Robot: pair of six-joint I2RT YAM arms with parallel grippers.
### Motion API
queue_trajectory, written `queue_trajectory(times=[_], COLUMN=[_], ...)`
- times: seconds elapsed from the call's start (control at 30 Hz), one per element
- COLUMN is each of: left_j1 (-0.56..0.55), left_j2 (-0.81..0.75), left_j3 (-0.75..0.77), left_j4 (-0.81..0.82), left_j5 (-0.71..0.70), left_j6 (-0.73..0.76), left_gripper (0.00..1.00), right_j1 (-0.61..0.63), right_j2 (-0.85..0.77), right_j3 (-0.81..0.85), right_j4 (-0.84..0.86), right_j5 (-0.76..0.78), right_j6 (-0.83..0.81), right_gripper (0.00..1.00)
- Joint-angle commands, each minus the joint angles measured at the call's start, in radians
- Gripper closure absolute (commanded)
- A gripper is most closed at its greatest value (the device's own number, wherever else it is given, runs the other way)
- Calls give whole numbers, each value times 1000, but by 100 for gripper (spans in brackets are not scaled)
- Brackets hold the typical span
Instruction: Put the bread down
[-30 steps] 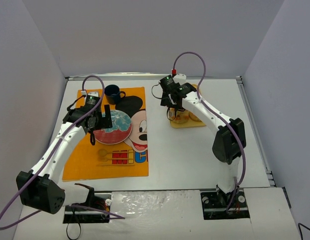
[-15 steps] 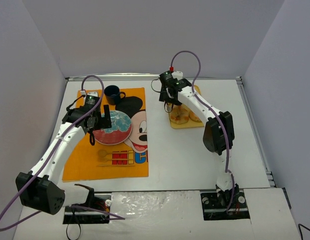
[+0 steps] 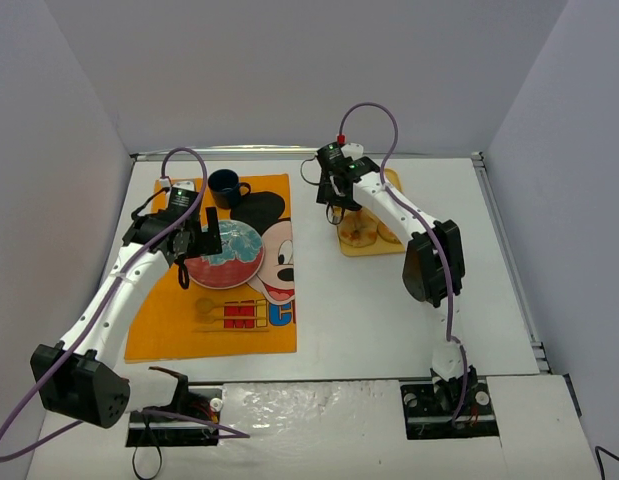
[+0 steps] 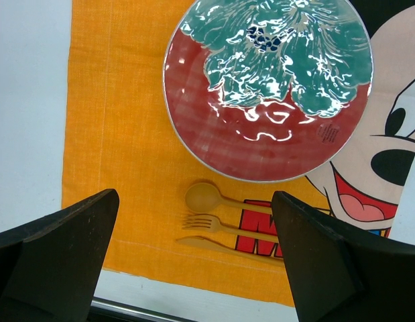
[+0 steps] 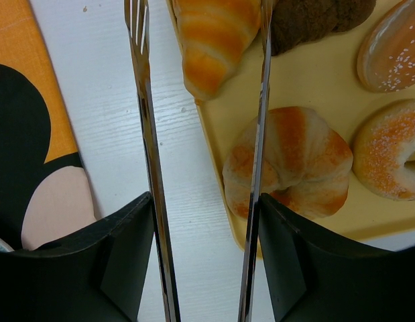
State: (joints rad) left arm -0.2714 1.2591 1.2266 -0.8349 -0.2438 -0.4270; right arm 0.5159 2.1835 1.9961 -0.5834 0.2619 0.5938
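My right pincer (image 5: 204, 201) clamps steel tongs (image 5: 148, 134) straddling, not yet pinching, the golden ridged croissant (image 5: 210, 40) at the flat yellow tray's (image 5: 308, 80) left edge; left pincer (image 4: 194, 221) gapes well left of that tray, the glossy red-and-green plate (image 4: 261, 141) there unfilled, so by my reckoning lift and placing remain.

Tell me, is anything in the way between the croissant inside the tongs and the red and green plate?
Nothing lying there blocks it: between the croissant and the plate are only bare table and the flat placemat. But the left gripper hangs open by the plate's left edge.
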Motion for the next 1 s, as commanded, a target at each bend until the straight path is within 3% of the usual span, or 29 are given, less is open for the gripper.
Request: queue_trajectory(times=[0.0,0.97], left_j1=[9,9], left_j2=[-24,-26], left_j3=[60,44], left_j4=[-1,9], left_j5=[-31,-25], left_j6=[16,8], left_gripper=[3,3], right_j1=[-11,-16], right_j2=[-5,-42], right_j3=[55,41], right_j4=[14,8], right_j5=[37,58], right_j6=[-6,-12], right_gripper=[43,44])
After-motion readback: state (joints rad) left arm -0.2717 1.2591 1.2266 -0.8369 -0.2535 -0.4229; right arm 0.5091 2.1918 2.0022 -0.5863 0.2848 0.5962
